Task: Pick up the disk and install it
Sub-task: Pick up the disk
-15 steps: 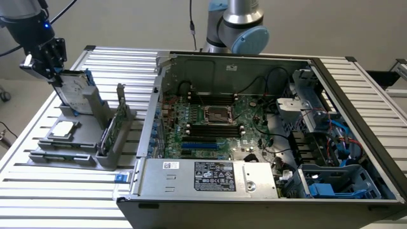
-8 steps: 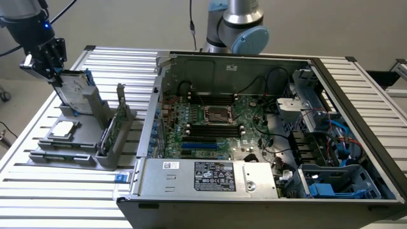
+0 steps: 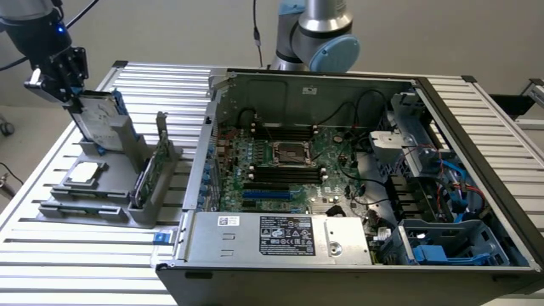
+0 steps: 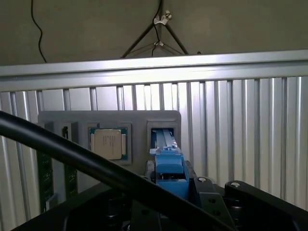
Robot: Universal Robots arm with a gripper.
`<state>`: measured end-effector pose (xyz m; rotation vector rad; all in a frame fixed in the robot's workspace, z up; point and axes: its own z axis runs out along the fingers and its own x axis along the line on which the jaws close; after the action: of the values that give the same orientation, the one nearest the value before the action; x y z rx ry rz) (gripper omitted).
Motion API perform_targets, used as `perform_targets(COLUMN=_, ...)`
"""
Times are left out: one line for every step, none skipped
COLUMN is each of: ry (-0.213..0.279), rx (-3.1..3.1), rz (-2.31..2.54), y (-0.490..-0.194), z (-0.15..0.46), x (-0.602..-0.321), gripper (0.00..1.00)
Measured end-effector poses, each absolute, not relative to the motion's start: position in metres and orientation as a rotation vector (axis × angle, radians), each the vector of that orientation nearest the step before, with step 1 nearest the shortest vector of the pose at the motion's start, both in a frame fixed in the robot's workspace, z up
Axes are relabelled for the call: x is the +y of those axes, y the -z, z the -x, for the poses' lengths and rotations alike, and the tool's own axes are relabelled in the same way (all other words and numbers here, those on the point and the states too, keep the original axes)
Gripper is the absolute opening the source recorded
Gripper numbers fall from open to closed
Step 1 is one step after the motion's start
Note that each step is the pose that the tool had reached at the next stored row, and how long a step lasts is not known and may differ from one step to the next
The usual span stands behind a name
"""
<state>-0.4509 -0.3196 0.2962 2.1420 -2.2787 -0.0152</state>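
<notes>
Disk (image 3: 95, 116): stands upright in the slot of the grey holder (image 3: 78, 205).
Jaws: you have them clamped on its upper end.
Handling: likely rigid, weighty, shock-sensitive; hold the blue carrier (image 4: 169, 168) edges.

disk (image 3: 99, 120) apparently in rack (image 3: 81, 208), chip (image 3: 85, 173) beside

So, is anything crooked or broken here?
Nothing looks broken or spilled. The disk stands upright in the grey holder, its top edge clamped by the gripper. The computer case lies open, probably on purpose.
</notes>
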Motion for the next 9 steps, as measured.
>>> perform_targets(ry=0.015, rx=-2.279, rz=-2.142, y=-0.299, z=0.450, x=-0.320, gripper=0.33)
perform_targets(ry=0.015, rx=-2.279, rz=-2.142, y=-0.301, z=0.450, x=-0.320, gripper=0.33)
perform_targets(ry=0.015, rx=-2.278, rz=-2.142, y=-0.304, z=0.449, x=-0.320, gripper=0.33)
perform_targets(ry=0.015, rx=-2.279, rz=-2.142, y=-0.308, z=0.449, x=-0.320, gripper=0.33)
perform_targets(ry=0.016, rx=-2.278, rz=-2.142, y=-0.312, z=0.448, x=-0.320, gripper=0.33)
perform_targets(ry=0.016, rx=-2.278, rz=-2.142, y=-0.315, z=0.448, x=-0.320, gripper=0.33)
perform_targets(ry=0.016, rx=-2.278, rz=-2.142, y=-0.319, z=0.447, x=-0.320, gripper=0.33)
perform_targets(ry=0.016, rx=-2.278, rz=-2.142, y=-0.323, z=0.446, x=-0.320, gripper=0.33)
perform_targets(ry=0.016, rx=-2.278, rz=-2.141, y=-0.328, z=0.446, x=-0.320, gripper=0.33)
